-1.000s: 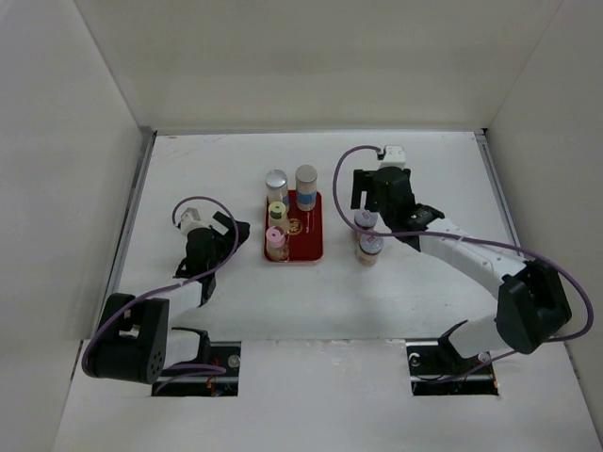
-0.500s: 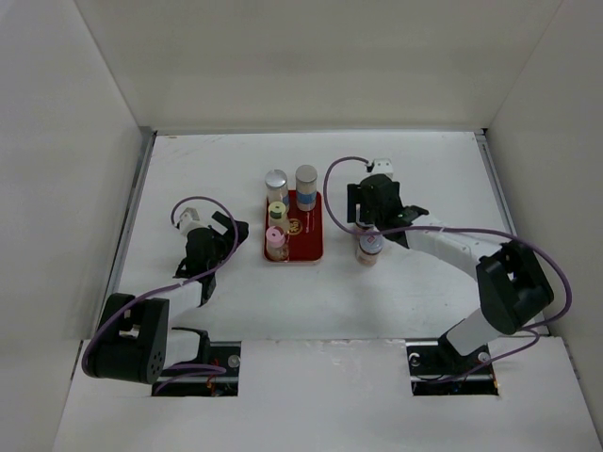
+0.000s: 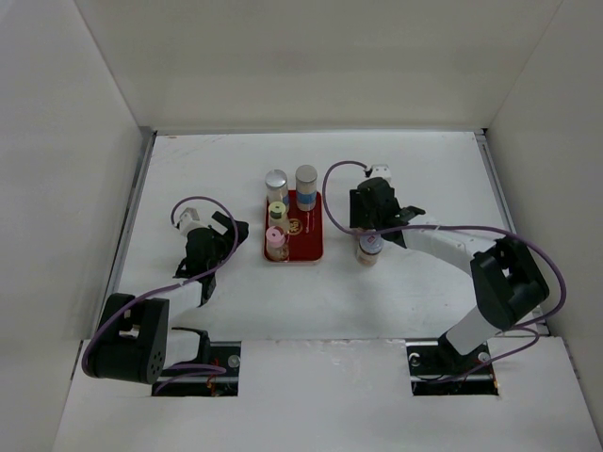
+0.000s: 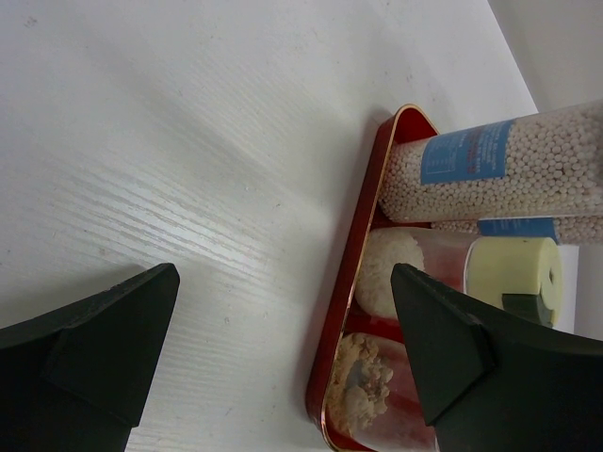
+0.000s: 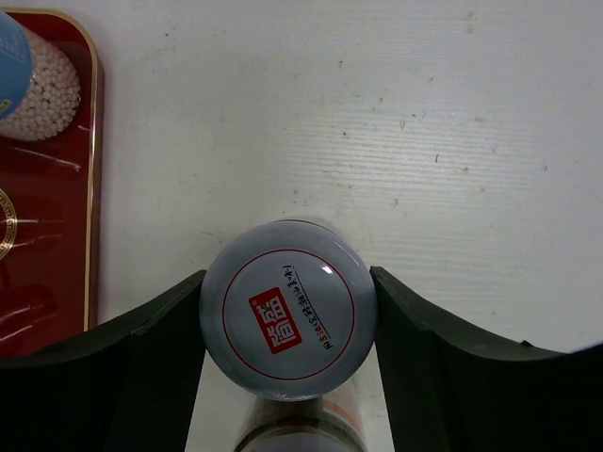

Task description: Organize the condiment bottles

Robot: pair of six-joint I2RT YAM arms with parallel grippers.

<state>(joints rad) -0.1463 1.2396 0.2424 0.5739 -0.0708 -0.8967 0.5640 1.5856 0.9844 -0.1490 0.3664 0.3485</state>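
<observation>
Having shifted toward the flat red tray (image 3: pixel 307 247), right fingers (image 5: pixel 151 358) are gripping a grey-capped cylindrical bottle (image 5: pixel 288 323) on the white surface (image 3: pixel 236 169), a brownish bottle (image 3: pixel 368 250) just beside it; left fingers (image 4: pixel 85 348) are hanging open.

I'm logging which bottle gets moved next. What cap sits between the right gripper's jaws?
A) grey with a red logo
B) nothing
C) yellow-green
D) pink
A: the right gripper has its jaws closed on a bottle whose grey cap bears a red logo, standing off the red tray.
</observation>
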